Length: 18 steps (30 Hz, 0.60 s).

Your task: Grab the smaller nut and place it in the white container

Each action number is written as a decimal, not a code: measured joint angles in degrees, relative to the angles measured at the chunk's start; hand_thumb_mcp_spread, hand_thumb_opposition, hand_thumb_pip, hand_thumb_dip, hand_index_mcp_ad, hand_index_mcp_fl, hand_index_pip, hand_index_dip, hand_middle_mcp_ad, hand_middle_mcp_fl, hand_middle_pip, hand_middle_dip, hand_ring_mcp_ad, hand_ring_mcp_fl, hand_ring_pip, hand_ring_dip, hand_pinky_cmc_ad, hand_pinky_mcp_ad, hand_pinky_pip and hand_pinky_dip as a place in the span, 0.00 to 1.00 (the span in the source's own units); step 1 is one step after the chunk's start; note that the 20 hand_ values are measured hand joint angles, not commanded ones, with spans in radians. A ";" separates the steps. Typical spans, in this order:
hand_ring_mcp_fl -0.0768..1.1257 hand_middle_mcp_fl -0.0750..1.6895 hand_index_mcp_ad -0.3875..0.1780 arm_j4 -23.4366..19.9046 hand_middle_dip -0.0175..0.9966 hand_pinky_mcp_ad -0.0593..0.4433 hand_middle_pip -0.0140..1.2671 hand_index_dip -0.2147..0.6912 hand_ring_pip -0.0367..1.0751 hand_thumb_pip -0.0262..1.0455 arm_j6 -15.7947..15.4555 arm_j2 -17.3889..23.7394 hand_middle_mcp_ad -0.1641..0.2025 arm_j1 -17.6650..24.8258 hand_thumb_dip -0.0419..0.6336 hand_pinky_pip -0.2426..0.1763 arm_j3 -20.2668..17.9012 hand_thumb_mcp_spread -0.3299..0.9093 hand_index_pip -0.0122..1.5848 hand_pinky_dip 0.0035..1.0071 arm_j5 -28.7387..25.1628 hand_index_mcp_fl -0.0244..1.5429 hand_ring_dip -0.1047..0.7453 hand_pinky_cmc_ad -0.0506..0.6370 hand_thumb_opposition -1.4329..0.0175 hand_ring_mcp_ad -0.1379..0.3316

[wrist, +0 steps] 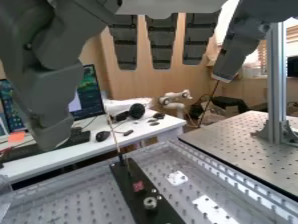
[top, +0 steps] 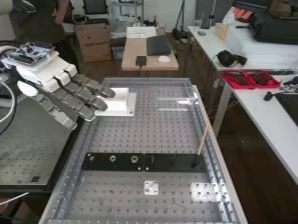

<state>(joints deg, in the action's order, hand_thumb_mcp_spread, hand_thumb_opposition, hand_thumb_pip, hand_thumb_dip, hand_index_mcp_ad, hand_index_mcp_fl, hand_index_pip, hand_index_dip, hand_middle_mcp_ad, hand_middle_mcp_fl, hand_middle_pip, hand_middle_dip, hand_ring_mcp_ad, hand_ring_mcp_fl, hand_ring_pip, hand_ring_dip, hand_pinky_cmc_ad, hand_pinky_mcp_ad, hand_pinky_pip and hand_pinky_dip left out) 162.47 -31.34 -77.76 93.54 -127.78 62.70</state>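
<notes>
A perforated side plate [top: 23,150] lies leftmost; then the hand [top: 74,95], fingers loosely extended, gripping nothing (whether they brush the white container [top: 121,104], I can't tell). On the black bar [top: 173,162] stand the smaller nut [top: 91,158], larger nut [top: 113,158] close beside it, and bearing [top: 134,159]; a thin wooden stick [top: 203,134] rises near its right end.

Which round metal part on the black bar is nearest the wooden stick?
The bearing, right of the larger nut and smaller nut in the high view.

a robotics lab, with perforated metal benches [top: 163,137] and monitors [wrist: 88,95].
</notes>
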 joint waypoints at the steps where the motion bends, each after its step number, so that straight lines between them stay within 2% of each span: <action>1: 0.06 0.07 0.56 -0.60 0.16 0.63 0.12 0.17 0.16 0.54 -0.50 0.13 0.70 -0.91 0.23 0.36 -0.58 0.52 0.24 0.44 1.20 0.05 0.15 0.61 0.47 0.61; 9: 0.07 0.07 0.53 -6.49 0.17 0.63 0.12 0.19 0.16 0.54 -3.85 -0.90 0.70 -6.25 0.25 0.36 -4.46 0.54 0.41 0.44 9.61 0.05 0.16 0.60 0.45 0.59; 18: 0.07 0.07 0.50 -12.64 0.17 0.63 0.12 0.20 0.14 0.53 -3.60 -5.09 0.70 -9.82 0.27 0.36 -7.09 0.55 0.56 0.44 14.00 0.05 0.16 0.60 0.45 0.59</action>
<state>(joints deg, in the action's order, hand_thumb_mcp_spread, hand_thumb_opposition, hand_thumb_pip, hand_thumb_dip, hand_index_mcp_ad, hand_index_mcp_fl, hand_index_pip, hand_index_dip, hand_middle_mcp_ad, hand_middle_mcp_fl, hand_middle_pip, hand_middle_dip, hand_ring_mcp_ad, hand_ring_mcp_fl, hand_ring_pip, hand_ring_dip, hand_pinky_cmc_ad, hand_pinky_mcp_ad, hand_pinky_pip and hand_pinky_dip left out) 149.83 -34.94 -82.85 83.72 -134.87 76.70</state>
